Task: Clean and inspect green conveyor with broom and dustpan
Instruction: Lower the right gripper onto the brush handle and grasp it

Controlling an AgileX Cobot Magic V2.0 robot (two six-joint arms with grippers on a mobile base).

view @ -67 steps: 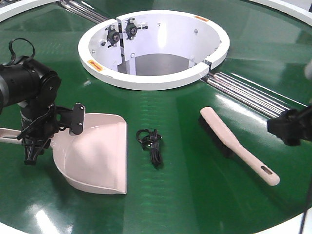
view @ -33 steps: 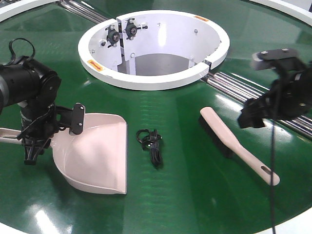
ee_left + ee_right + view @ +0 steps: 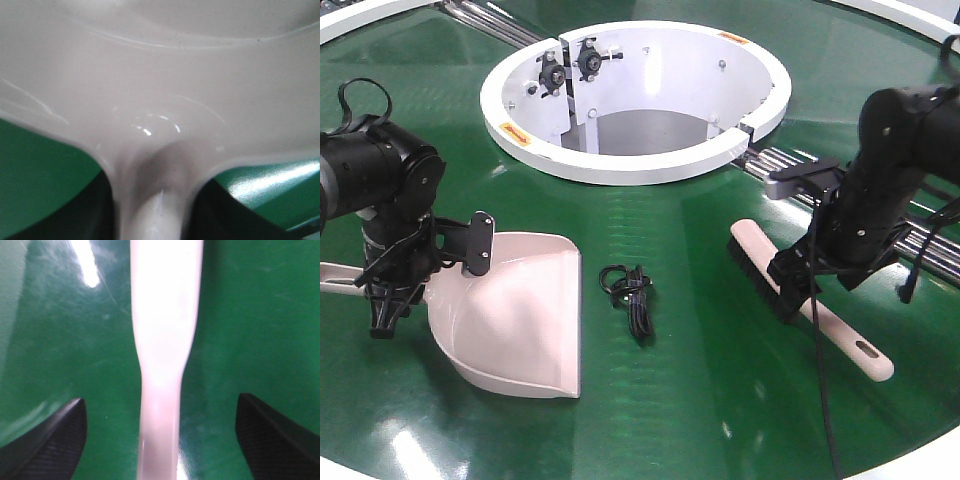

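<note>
A pale pink dustpan point(image 3: 520, 320) lies on the green conveyor point(image 3: 700, 400) at the left. My left gripper point(image 3: 390, 290) is shut on its handle; the left wrist view shows the handle neck point(image 3: 152, 195) between the dark jaws. A pale pink brush point(image 3: 850, 335) with black bristles lies at the right. My right gripper point(image 3: 810, 280) hovers over its handle, open. In the right wrist view the handle point(image 3: 162, 365) runs between the wide-apart fingertips point(image 3: 55, 435), not touched. A small black cable tangle point(image 3: 630, 295) lies between dustpan and brush.
A large white ring point(image 3: 635, 165) surrounds an opening at the conveyor's centre. Metal roller rails point(image 3: 820, 180) run from the ring to the right, behind the right arm. The conveyor's white front edge point(image 3: 920, 455) shows at the lower right.
The right arm has come in from the right edge and moved down over the brush handle. The left arm, dustpan, brush and cable have not moved.
</note>
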